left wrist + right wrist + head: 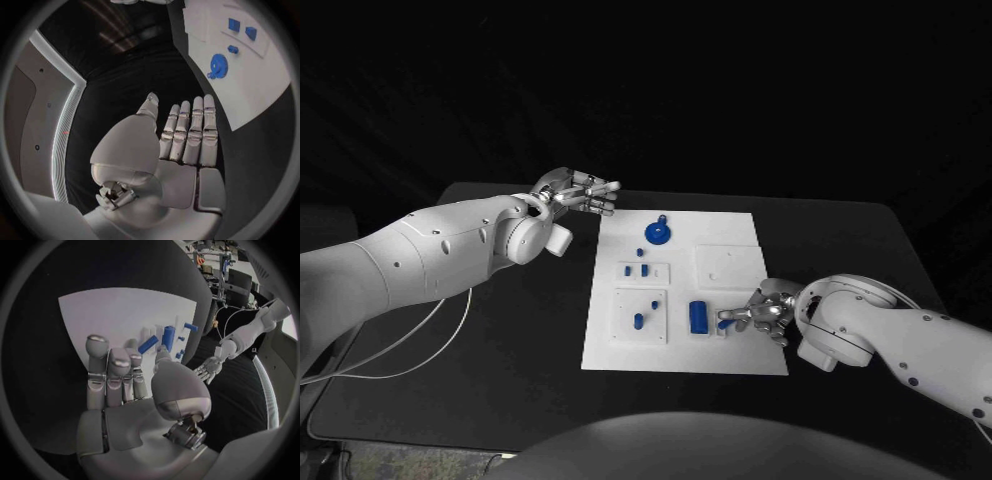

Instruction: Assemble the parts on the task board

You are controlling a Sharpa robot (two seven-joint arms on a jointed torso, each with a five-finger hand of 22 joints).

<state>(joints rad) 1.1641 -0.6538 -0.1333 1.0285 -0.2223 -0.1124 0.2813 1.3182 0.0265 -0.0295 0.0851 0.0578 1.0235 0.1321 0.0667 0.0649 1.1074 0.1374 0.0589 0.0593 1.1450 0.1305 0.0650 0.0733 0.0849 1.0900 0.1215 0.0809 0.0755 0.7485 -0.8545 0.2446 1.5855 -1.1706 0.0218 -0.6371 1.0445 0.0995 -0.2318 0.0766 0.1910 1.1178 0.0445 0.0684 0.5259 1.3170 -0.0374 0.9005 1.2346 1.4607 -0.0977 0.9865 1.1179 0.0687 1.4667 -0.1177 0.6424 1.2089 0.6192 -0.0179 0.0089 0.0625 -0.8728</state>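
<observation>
The right hand (pixel 764 312) covers part of the task board (pixel 726 235) near its front edge; its fingertips pinch a small blue peg (pixel 730 316), half hidden, lying roughly crosswise. The left hand (pixel 577 193) hovers over the counter (pixel 862 240), fingers straight, holding nothing.

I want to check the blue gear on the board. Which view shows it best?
The left wrist view: the blue gear is large and unobstructed on the task board. The head view shows it small. In the right wrist view I cannot identify it.
</observation>
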